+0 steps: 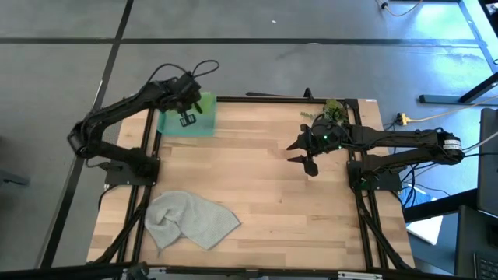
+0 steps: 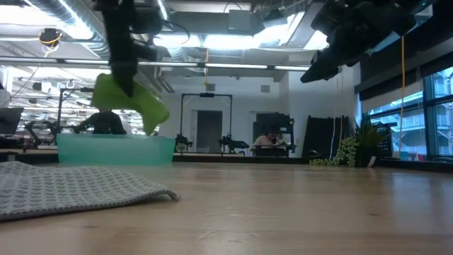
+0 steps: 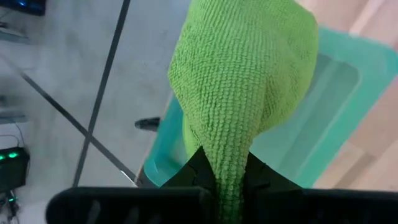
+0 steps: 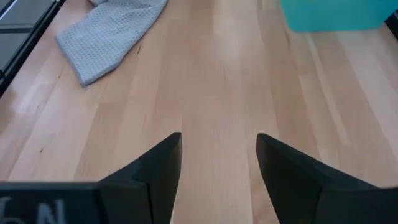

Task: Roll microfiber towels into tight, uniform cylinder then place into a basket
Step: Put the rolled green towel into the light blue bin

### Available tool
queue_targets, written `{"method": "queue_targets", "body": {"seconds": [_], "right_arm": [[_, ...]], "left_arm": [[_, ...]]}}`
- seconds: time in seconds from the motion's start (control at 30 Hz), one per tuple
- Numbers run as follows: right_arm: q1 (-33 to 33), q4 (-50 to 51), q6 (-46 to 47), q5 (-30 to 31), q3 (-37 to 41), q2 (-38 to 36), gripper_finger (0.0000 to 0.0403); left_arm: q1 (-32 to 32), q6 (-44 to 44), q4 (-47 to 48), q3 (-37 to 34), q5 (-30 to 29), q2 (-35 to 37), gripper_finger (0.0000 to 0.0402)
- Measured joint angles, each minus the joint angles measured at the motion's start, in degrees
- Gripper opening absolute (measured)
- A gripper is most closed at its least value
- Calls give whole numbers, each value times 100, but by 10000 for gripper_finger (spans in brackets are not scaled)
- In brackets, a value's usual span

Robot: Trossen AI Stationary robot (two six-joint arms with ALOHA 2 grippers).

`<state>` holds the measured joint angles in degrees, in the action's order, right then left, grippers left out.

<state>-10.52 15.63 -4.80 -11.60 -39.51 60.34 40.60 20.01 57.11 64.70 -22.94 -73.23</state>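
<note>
High view: the basket (image 1: 187, 124) sits at the desk's (image 1: 257, 194) far left corner, reaching the far edge. The left gripper (image 1: 187, 118) hangs over it, closed on the lime green towel (image 1: 205, 103), which shows as a small bright patch at the basket's far side. The grey towel (image 1: 191, 219) lies crumpled near the front left corner, close to the left edge. The whole middle of the desk is bare wood. The right gripper (image 1: 309, 162) hovers toward the right edge, fingers half open, holding nothing. A leafy plant sprig (image 1: 333, 110) sits at the far right corner.

Low view: the lime green towel (image 2: 131, 100) dangles bunched above the basket (image 2: 115, 150), its lower end just over the rim. The grey towel (image 2: 71, 188) lies flat in the foreground by the left side. The right gripper (image 2: 327, 65) hangs high, well apart from the desk.

Left wrist view: the left gripper (image 3: 227, 180) pinches the lime green towel (image 3: 242, 87) between closed fingers; the towel hangs over the basket (image 3: 329, 106), at the desk's edge with floor beyond.

Right wrist view: the right gripper (image 4: 219, 163) stands half open over bare wood, touching nothing. The grey towel (image 4: 109, 34) and the basket (image 4: 336, 14) lie well apart ahead of it.
</note>
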Motion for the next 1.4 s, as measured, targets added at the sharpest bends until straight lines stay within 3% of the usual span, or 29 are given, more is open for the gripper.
{"method": "queue_targets", "body": {"seconds": [0.23, 0.63, 1.4], "right_arm": [[0, -276, -2, 2, 0, 0, 207], [-2, -408, 133, 4, 0, 0, 207], [-2, -578, 153, 4, 0, 4, 207]], "left_arm": [[28, 405, -1375, -1150, -6, 447, 12], [220, 1204, -3531, -2015, -510, -84, 12], [609, 3098, -3301, -2265, 20, -824, 13]]}}
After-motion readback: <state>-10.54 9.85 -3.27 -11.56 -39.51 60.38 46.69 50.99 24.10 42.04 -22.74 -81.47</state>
